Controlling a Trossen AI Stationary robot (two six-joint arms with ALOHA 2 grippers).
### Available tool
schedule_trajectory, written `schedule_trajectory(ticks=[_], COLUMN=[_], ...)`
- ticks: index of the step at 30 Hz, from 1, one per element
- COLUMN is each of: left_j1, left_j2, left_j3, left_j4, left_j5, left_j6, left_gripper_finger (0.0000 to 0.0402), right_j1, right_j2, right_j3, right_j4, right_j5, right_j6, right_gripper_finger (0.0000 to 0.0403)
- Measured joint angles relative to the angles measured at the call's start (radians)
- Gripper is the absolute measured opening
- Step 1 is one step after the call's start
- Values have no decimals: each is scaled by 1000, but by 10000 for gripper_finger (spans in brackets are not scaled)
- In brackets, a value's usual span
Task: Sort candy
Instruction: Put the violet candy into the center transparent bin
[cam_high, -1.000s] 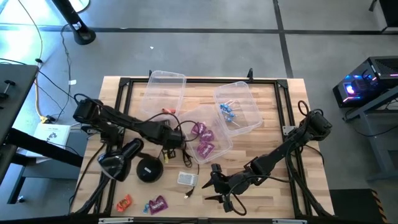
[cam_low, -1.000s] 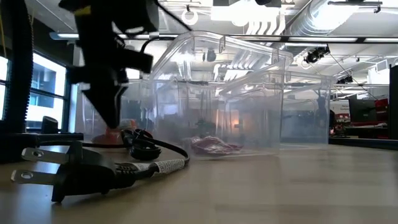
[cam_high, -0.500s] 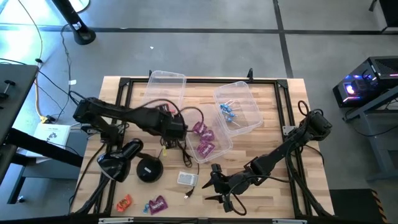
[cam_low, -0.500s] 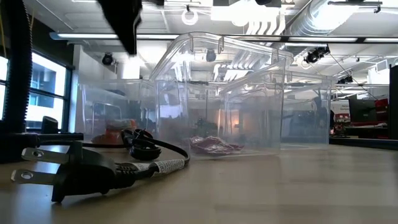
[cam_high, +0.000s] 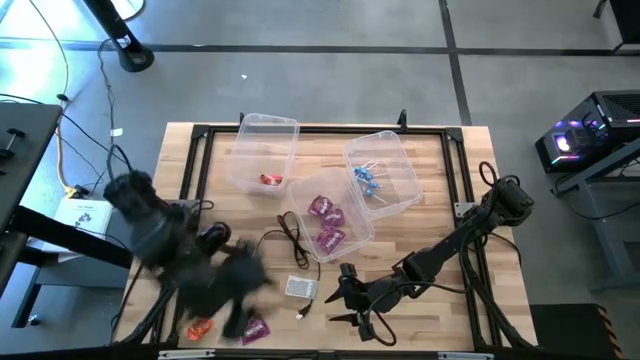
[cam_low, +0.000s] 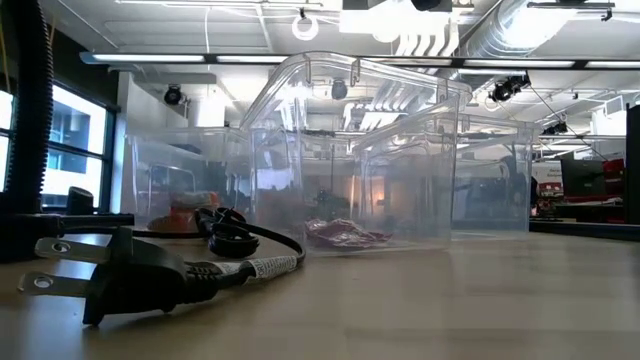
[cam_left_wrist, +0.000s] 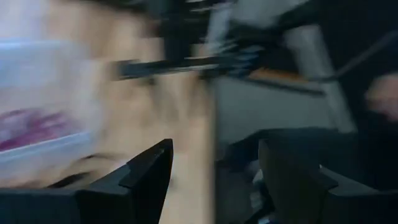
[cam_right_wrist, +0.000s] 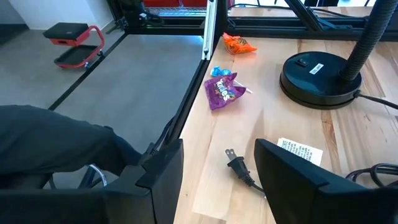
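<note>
Pale wooden table (cam_high: 440, 200) inside a black frame is where I work, with three clear bins toward the far side. My left pincer (cam_left_wrist: 214, 147) stands partly open with nothing between its fingers. From above it (cam_high: 238, 318) shows only as a blur over the near-left corner of the table, close to the loose candy there. My right pincer (cam_right_wrist: 219, 147) is also partly open and empty, and it waits low over the near edge (cam_high: 341, 297), just beside the small white box (cam_high: 301, 288) and its black cable (cam_high: 290, 232). Just past my left pincer lie the sweets not yet sorted: an orange one (cam_high: 200, 326) and a purple one (cam_high: 255, 328). My right wrist view shows a small light-blue one (cam_right_wrist: 217, 71) tucked against the purple, near the round black lamp base (cam_right_wrist: 320, 71). Farther out, the sorted candy sits in its bins. One orange-red sweet (cam_high: 268, 180) is in the left bin (cam_high: 265, 122), and purple packets (cam_high: 328, 224) are in the middle bin (cam_high: 300, 198). A few light-blue ones (cam_high: 365, 180) are in the right bin (cam_high: 395, 145). I judge the sorting mostly done, since each colour already has its own bin and I see no strays among them. As far as I can see, only that small cluster of three remains at the near-left corner. I would take the orange or purple one next, as both lie nearest my open left pincer. The blue one looks harder to pick cleanly, being so close to the purple wrapper.
</note>
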Motion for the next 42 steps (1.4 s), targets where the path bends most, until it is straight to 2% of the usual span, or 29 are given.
schedule_trajectory(ticks=[3,7,10,14,17,20,25,36,42], left_j1=[-155,-289,-346,-375,-378,-379,-373,-368,-362], left_j2=[54,165,269,389,446,485,510,510,511], left_j3=[0,-1,-1,-2,-1,-1,-2,-28,-143], left_j4=[114,202,326,509,548,459,220,-278,-263], left_j5=[-88,-160,-144,-61,-35,-30,-10,-17,-10], left_j6=[-49,-178,-218,-220,-244,-323,-452,-592,-538], left_gripper_finger=[232,232,232,232,232,232,232,232,232], right_j1=[0,0,0,0,-2,-7,-8,-8,-7], right_j2=[0,0,0,0,0,0,0,0,0], right_j3=[0,0,0,0,0,0,0,0,0], right_j4=[0,0,-1,-1,-1,-1,-2,-4,-19], right_j5=[0,0,0,0,0,0,0,0,0], right_j6=[0,0,0,0,0,0,-18,-19,-4], right_gripper_finger=[193,193,193,193,193,193,193,193,193])
